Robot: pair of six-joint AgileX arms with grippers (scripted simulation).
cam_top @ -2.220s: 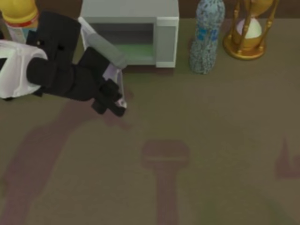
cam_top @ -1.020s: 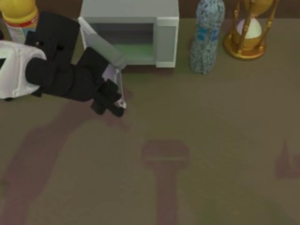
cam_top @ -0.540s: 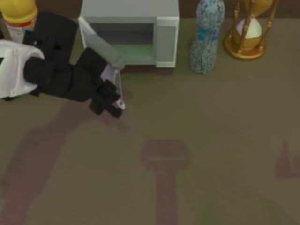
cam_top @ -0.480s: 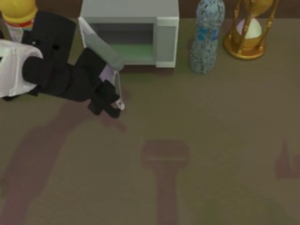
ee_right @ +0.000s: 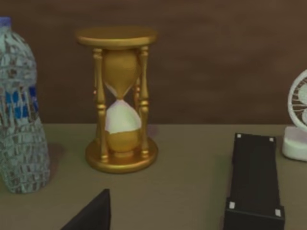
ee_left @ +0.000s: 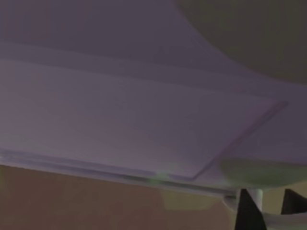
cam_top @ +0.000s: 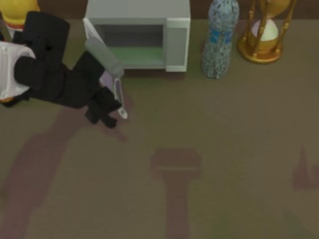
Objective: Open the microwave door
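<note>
Two arms belong to the rig, but only the left one is seen from above. The left gripper [cam_top: 110, 105] is stretched across the left rear of the tabletop [cam_top: 209, 149], and its jaws are clenched on the outer edge of the microwave door [cam_top: 105, 59], where the slim white handle [cam_top: 119, 102] is seen just beside them. The door is swung well out from the microwave [cam_top: 138, 35], hinged at the cabinet's left front corner and angled toward the jaws, so the greenish interior floor is exposed behind them. In the left wrist view the frame is filled by the pale door panel [ee_left: 144, 120] at very close range. Well to the right of the jaws, past the microwave, a speckled bottle [cam_top: 221, 39] and a golden hourglass [cam_top: 266, 31] are stood. The right gripper is not seen from above; whether its jaws are open or closed cannot be told. In its wrist view, the hourglass [ee_right: 120, 100], the bottle [ee_right: 19, 110], a black box [ee_right: 254, 182] and a small white fan [ee_right: 298, 115] are shown.
</note>
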